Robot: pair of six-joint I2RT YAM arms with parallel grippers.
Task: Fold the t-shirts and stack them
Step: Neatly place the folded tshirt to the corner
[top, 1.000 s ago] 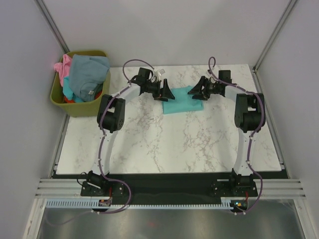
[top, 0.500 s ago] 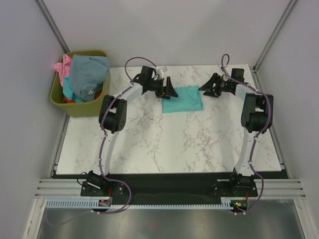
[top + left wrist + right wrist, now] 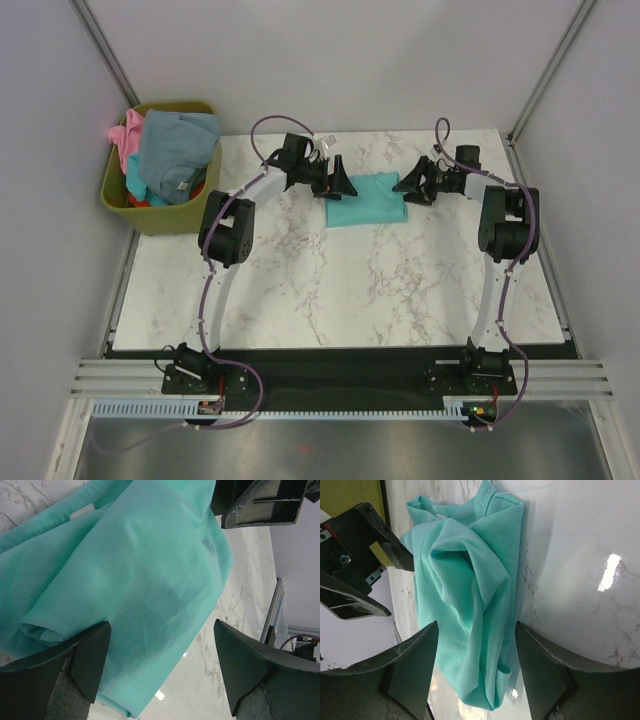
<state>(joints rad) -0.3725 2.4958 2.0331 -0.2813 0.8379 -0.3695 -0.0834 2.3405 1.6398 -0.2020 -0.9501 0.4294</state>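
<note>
The fixed top camera is looking steeply down from above and behind the black arm bases (image 3: 200,370), taking in the whole white grey-veined marble tabletop (image 3: 340,290). The left wrist camera is peering out between the jaws of the left gripper (image 3: 162,667), very close over the crumpled teal mesh-knit t-shirt (image 3: 135,580). The right wrist camera is facing it from the opposite side, past the right gripper (image 3: 476,670). All three views are sharing that t-shirt.

White marble-pattern bench (image 3: 330,290), grey veins, glossy sheen. Teal t-shirt (image 3: 366,198) lies directly on it, far centre, folded into rough rectangle, creased on top. Black strip (image 3: 340,365) runs along near edge.
</note>
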